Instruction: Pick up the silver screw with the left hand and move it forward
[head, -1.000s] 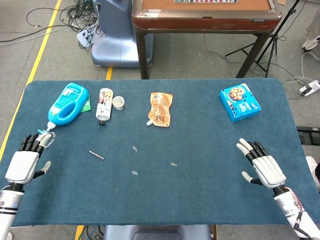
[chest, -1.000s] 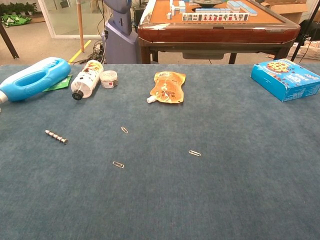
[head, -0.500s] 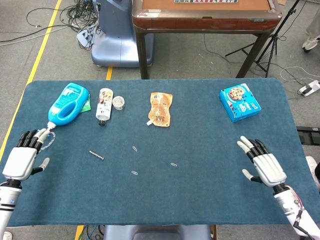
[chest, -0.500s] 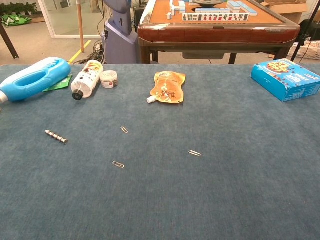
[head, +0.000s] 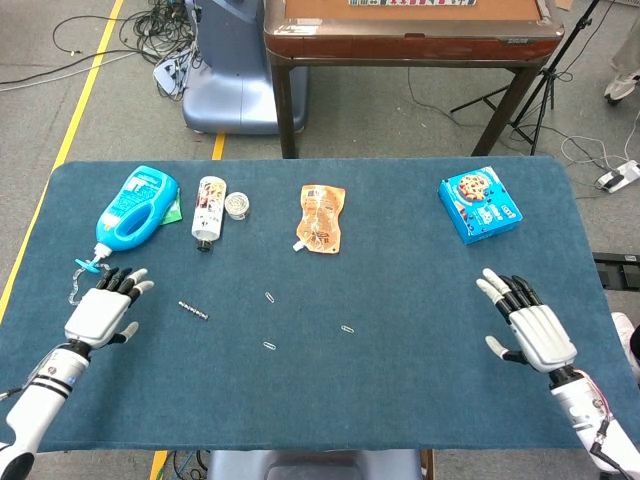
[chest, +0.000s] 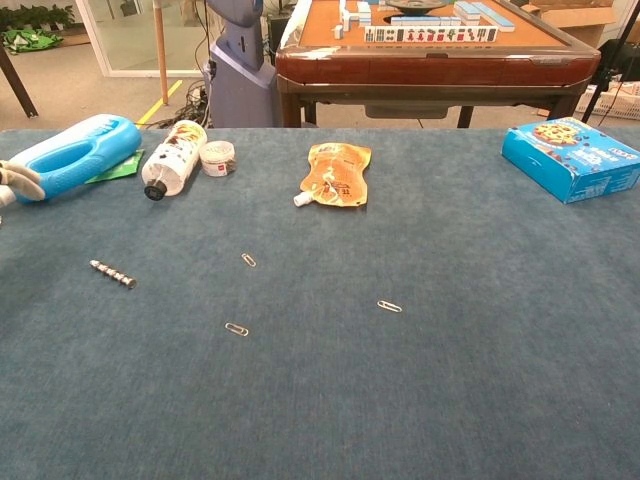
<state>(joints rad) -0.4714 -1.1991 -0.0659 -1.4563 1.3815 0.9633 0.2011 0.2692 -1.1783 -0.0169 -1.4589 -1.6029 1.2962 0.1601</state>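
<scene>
Silver screw (head: 193, 310) lies right of open left hand (head: 103, 310).

Head high overhead; chest low, nearer

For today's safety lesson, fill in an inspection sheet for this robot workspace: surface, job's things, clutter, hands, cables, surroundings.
Surface: blue cloth-covered table, flat.
Job's things: silver screw lying flat, apart from the left hand.
Clutter: blue detergent bottle, white bottle on its side, small tub, orange pouch, blue cookie box, three paper clips.
Hands: left hand holds nothing, fingers apart; right hand likewise.
Cables: loose cables on floor behind table.
Surroundings: mahjong table, yellow floor line.
</scene>
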